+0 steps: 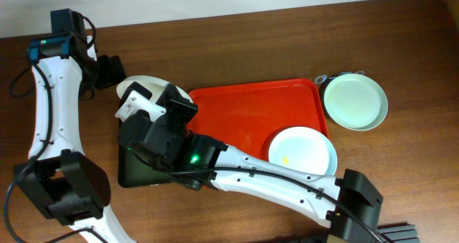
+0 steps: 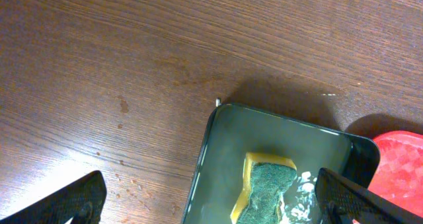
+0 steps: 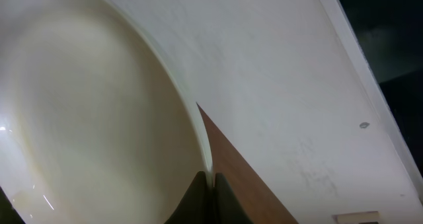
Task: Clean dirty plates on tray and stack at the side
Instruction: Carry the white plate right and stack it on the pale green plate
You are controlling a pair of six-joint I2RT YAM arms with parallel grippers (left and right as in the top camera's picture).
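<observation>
The red tray (image 1: 251, 110) lies in the middle of the wooden table (image 1: 237, 49) and serves as the anchor here. On its near right corner sits a white plate (image 1: 302, 152) with a small yellow smear on its face. Just off the tray's far right corner, on the bare wood, rests a pale mint plate (image 1: 354, 101), looking clean from above. A small object lies at the mint plate's left edge, too small to identify.

The third plate (image 3: 86, 118) is off the tray's left end, raised and tilted in the right gripper (image 3: 210, 184). The fingers are pressed together on its rim, pinching the edge (the right wrist view shows the thin lip caught between the two dark tips). From overhead only the upper arc of this plate (image 1: 147, 83) shows above the gripper's body.

Beside the red tray's near left corner lies a dark green tray (image 2: 291, 128), largely covered from overhead by the right arm (image 1: 251, 175). In it sits a yellow sponge (image 2: 264, 187) with a green scouring face, and some white foam (image 2: 304, 187) next to it.

The left gripper (image 2: 211, 184) hangs beyond the tray's left end, over the wood at the green tray's corner, its fingers (image 2: 73, 201) spread wide and holding nothing.
</observation>
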